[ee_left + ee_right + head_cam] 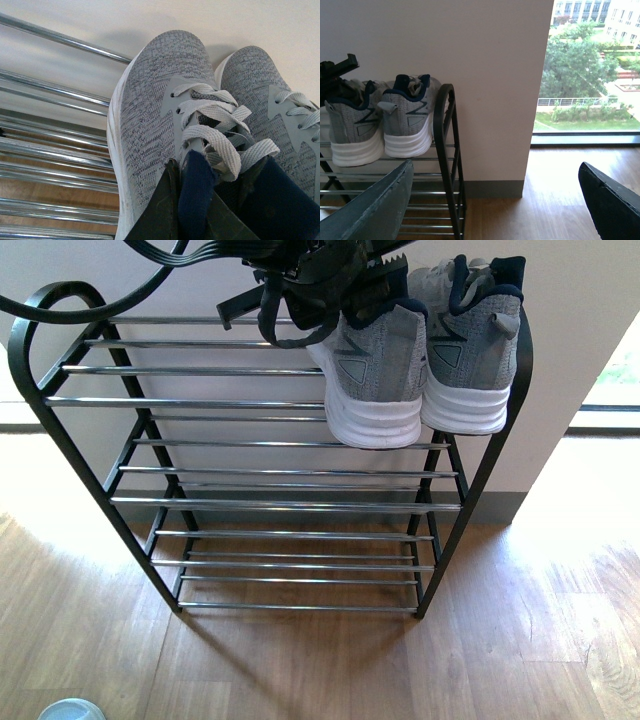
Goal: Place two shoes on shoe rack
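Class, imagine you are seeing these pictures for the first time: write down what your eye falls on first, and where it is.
Two grey knit sneakers with navy collars and thick white soles stand side by side at the right end of the black metal shoe rack, on its top tier. The left gripper grips the inner sneaker by its collar; the right gripper hangs open beside the rack.

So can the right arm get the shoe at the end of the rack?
Probably yes: the right gripper is open, with nothing between it and the end shoe. The left gripper holds the other shoe.
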You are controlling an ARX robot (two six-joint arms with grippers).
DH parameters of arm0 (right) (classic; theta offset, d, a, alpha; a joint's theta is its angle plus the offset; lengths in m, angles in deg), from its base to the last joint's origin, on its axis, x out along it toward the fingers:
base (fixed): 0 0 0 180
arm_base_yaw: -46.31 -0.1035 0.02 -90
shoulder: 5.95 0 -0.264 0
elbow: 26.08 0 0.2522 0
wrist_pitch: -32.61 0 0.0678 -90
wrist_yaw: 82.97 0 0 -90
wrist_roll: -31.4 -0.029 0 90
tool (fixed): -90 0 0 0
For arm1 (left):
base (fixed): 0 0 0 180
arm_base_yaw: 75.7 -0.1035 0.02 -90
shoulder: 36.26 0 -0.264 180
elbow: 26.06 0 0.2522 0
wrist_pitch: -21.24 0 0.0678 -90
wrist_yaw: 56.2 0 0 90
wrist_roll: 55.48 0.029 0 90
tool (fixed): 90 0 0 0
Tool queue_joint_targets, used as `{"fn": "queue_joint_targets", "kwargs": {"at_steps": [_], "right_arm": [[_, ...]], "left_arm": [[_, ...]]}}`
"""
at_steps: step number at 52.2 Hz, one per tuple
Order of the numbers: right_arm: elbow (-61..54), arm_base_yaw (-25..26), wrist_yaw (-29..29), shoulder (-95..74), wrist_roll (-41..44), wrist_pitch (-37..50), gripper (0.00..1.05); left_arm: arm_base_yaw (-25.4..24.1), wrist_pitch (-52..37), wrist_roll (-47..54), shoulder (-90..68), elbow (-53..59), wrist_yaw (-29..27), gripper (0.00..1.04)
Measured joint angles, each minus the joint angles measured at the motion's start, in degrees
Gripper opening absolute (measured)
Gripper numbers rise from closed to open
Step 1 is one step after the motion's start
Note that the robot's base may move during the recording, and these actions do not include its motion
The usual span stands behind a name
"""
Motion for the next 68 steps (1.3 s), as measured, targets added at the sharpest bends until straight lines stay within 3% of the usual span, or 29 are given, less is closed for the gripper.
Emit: {"fn": "queue_joint_targets", "kwargs": {"at_steps": [9,25,33,37,41,47,58,68], "right_arm": [[0.0,0.0,0.02,0.0,0.0,0.0,0.96],[0.0,0.0,0.02,0.0,0.0,0.0,0.96],[0.0,0.0,0.0,0.0,0.0,0.0,0.96],[0.0,0.0,0.02,0.0,0.0,0.0,0.96],[0.0,0.0,0.0,0.0,0.0,0.0,0.96],[0.0,0.0,0.02,0.0,0.0,0.0,0.96],[0.0,0.0,0.02,0.0,0.0,-0.02,0.96],[0.0,0.0,0.0,0.0,0.0,0.0,0.96]], "left_arm": [[-0.28,2.27,3.43,0.07,0.0,-0.13,0.02],[-2.47,5.2,5.6,13.9,4.63,2.64,0.63],[-2.97,4.57,12.13,25.46,9.94,-4.46,0.83],[-3.78,-7.3,19.56,30.6,16.55,-10.23,0.73],[-6.23,-20.74,27.85,36.41,26.64,-9.73,0.59],[-9.25,-27.61,31.82,40.74,36.57,-7.58,0.45],[-15.76,-33.81,34.95,51.47,56.63,-0.87,0.02],[-20.98,-35.23,35.32,60.59,67.71,4.09,0.01]]}}
